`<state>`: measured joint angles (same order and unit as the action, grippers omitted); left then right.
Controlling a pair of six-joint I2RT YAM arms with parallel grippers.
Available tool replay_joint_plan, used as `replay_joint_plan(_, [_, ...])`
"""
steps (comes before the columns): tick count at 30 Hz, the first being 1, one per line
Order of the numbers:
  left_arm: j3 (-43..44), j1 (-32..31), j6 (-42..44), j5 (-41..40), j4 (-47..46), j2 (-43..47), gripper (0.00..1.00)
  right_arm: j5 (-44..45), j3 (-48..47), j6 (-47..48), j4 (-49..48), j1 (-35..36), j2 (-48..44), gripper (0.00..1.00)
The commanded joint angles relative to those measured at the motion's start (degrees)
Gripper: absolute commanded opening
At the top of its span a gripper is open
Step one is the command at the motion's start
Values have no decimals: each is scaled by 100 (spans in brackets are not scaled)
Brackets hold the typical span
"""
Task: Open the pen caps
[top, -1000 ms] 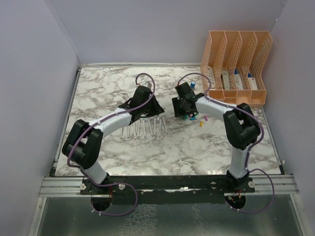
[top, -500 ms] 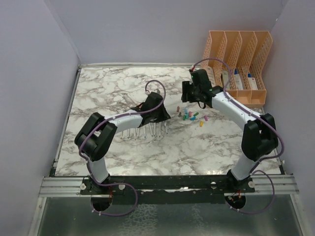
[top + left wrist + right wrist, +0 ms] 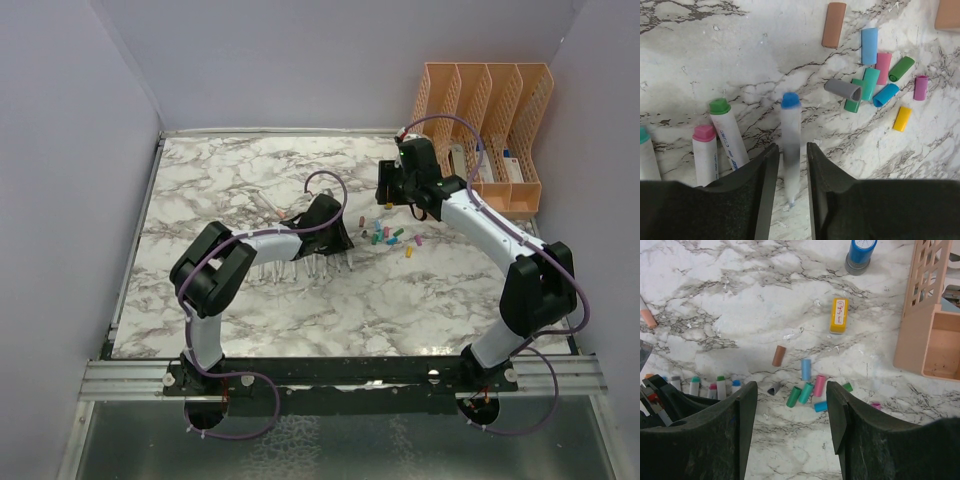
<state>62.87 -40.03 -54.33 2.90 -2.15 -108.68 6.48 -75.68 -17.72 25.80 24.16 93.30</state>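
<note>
a: from above, where are the caps?
b: the caps (image 3: 390, 236) lie loose in a small heap on the table (image 3: 230, 180), between the two grippers. the left gripper (image 3: 332, 245) is low over a row of pens (image 3: 295, 268). the right gripper (image 3: 392, 185) hangs behind the heap, near the rack (image 3: 480, 120).
a: and the left wrist view?
b: its jaws stand a little apart on either side of a blue-tipped pen (image 3: 790, 135). a thin gap shows, so they are not pinching it. the caps lie ahead to the right, none on a pen.
a: the right wrist view?
b: jaws spread wide, nothing between them. the caps lie on the table below, just beside the pens. a yellow stub (image 3: 838, 315) and a blue stub (image 3: 860, 255) sit farther off.
</note>
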Motion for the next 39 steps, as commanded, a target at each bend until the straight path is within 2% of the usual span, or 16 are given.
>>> replay_joint_plan(1, [98, -31, -43, -192, -142, -78, 35, -69, 88, 3, -70, -8, -165, 57])
replay_joint_plan(6, [66, -29, -22, -217, -57, 57, 38, -107, 74, -4, -69, -8, -195, 57])
replay_joint_plan(12, [-40, 70, 120, -420, 173, 761, 41, -313, 82, 21, -103, -8, -220, 57])
replay_joint_plan(20, [-587, 523, 285, -757, 336, 2184, 68, -838, -100, 223, -65, 116, -55, 57])
replay_joint_plan(24, [-945, 906, 305, -790, 365, 2891, 81, -886, -444, 327, 26, 495, 303, 57])
replay_joint_plan(27, [-1208, 1270, 236, -781, 431, 3367, 97, -921, -786, 395, 23, 873, 671, 57])
replay_joint_plan(28, [-1286, 1383, 220, -778, 484, 3500, 99, -919, -915, 430, 20, 1006, 829, 57])
replay_joint_plan(33, [-1676, 1869, 77, -979, 685, 4296, 99, -963, -1988, 714, 42, 1564, 1836, 57])
replay_joint_plan(39, [-2116, 2181, -120, -1489, 1060, 5200, 99, -1141, -3040, 889, -220, 1807, 3009, 57])
